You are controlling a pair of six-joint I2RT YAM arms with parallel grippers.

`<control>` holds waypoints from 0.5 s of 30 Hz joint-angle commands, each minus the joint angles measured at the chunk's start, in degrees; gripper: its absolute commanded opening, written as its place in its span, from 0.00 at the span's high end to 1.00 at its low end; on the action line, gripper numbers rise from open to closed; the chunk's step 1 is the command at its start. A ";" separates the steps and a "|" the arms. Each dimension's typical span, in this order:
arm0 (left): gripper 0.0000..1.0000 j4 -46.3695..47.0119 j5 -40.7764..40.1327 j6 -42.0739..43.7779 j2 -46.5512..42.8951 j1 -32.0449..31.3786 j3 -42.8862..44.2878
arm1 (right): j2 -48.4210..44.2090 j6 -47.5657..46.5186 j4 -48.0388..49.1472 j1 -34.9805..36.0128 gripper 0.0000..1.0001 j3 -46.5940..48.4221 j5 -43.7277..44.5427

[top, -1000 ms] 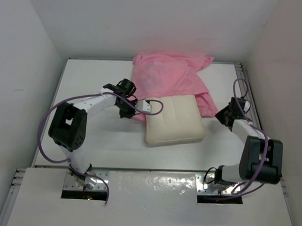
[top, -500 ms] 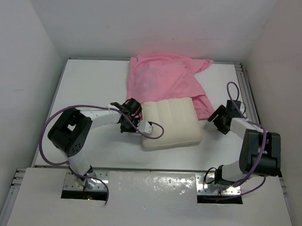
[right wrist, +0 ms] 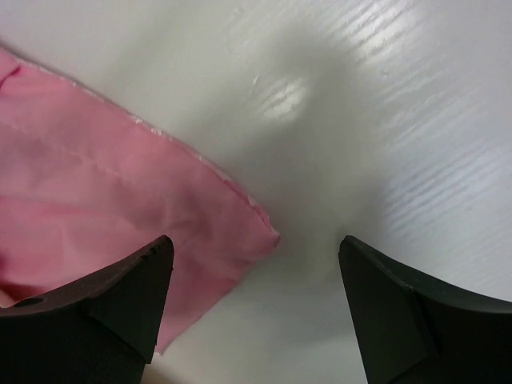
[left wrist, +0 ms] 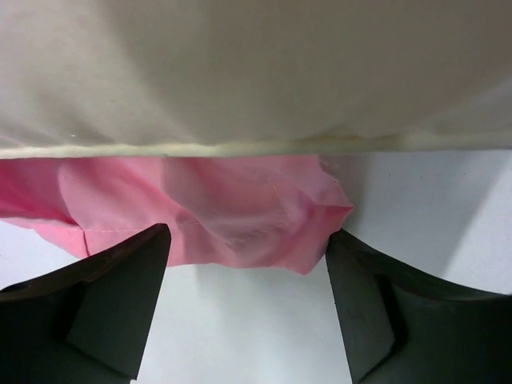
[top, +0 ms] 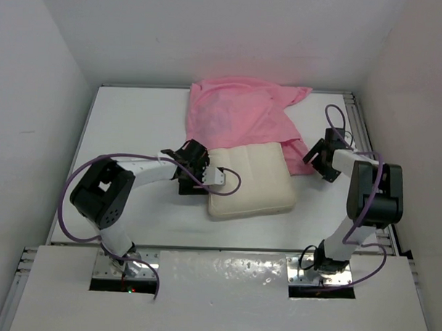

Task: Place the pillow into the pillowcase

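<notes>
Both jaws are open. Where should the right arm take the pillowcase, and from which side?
Probably the free corner of the pillowcase, right of the pillow. It lies flat on the table, clear of the pillow, framed by the open right gripper, so come low from the right and pinch across the hem.

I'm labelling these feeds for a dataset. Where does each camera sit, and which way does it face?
Top external: high behind the arms, looking down on the table; both arms show, left gripper beside the pillow, right gripper by the pillowcase.
Left wrist: on that wrist, facing along its open fingers at the pillow's edge over pink cloth.
Right wrist: on that wrist, facing past its open fingers at the pillowcase's corner.
Shared: both wrist views show pillowcase and table.
</notes>
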 commanded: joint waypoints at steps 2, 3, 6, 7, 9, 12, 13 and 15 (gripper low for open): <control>0.22 1.00 2.20 0.92 1.82 0.12 -0.88 | 4.04 1.97 -5.19 0.79 0.19 4.77 2.13; 0.15 1.26 2.47 1.01 2.08 0.12 -1.24 | 5.00 1.97 -5.38 1.22 0.21 5.47 1.87; 0.21 1.87 4.57 2.33 2.44 0.12 -2.20 | 6.76 2.40 -5.64 1.40 0.38 6.44 0.99; 0.33 1.70 5.80 3.03 2.52 0.04 -2.21 | 7.20 2.67 -6.78 1.32 0.45 7.05 0.72; 0.81 1.87 6.33 2.60 2.79 -0.05 -2.21 | 7.91 2.41 -7.49 1.23 0.63 8.11 0.02; 1.00 1.97 5.81 1.10 2.79 -0.05 -1.77 | 8.09 2.14 -7.49 1.23 1.00 8.29 -2.25; 1.00 0.66 5.63 1.01 2.70 -0.05 -1.33 | 6.87 1.62 -6.79 1.23 1.00 7.94 -3.40; 1.00 -3.80 7.46 -1.34 2.00 1.43 2.07 | 4.15 1.00 -5.21 1.23 1.00 5.58 -6.64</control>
